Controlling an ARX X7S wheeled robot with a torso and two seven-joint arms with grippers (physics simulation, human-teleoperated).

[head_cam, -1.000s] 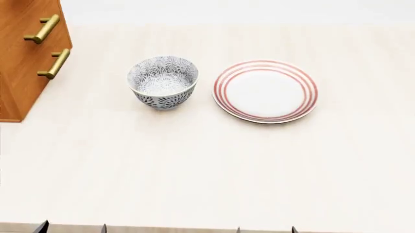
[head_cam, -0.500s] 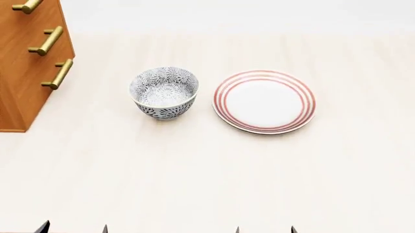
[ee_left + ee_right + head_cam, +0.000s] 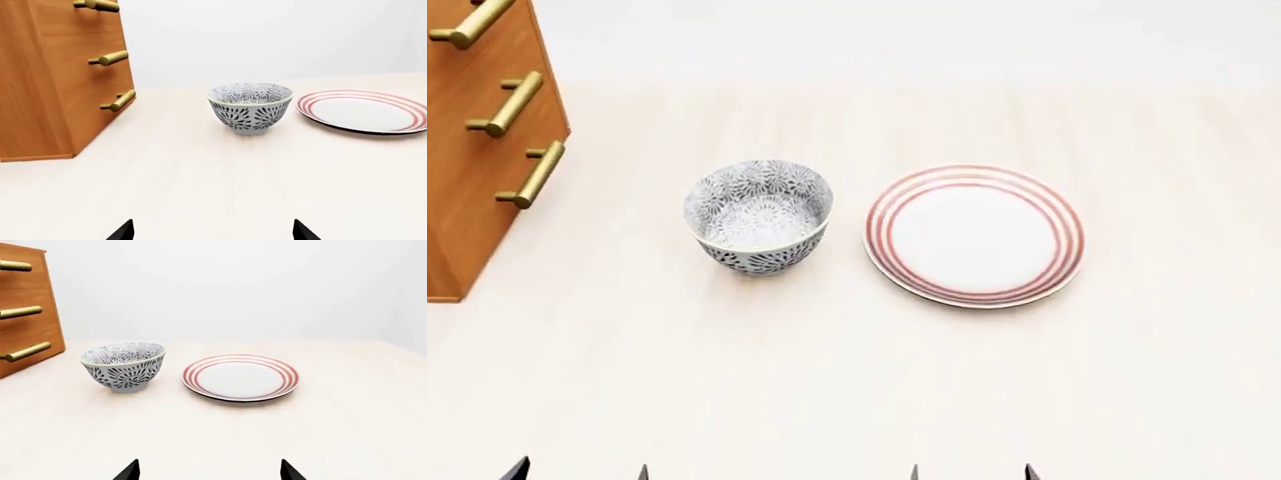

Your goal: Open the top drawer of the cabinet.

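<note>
**Drawers Shut, Grippers Spread Apart and Holding Nothing**

A big pale wooden table (image 3: 827,400) is seen, with everything set on it. The orange-brown cabinet (image 3: 461,200) is stood at the far left of the table in the head view. Three brass handles are seen on its front, one above the other. The top drawer (image 3: 23,277) is at the very top of the cabinet, and its brass handle (image 3: 467,25) is seen by the top left corner of the head view. All three drawers are shut.

A white plate (image 3: 974,235) with red rings is laid near the middle of the table. A blue-patterned bowl (image 3: 761,215) is set between the cabinet and the plate, apart from both.

The left gripper (image 3: 212,231) is spread wide and nothing is held. The right gripper (image 3: 209,471) is spread wide too, and nothing is held. Both are kept well away from the cabinet.
</note>
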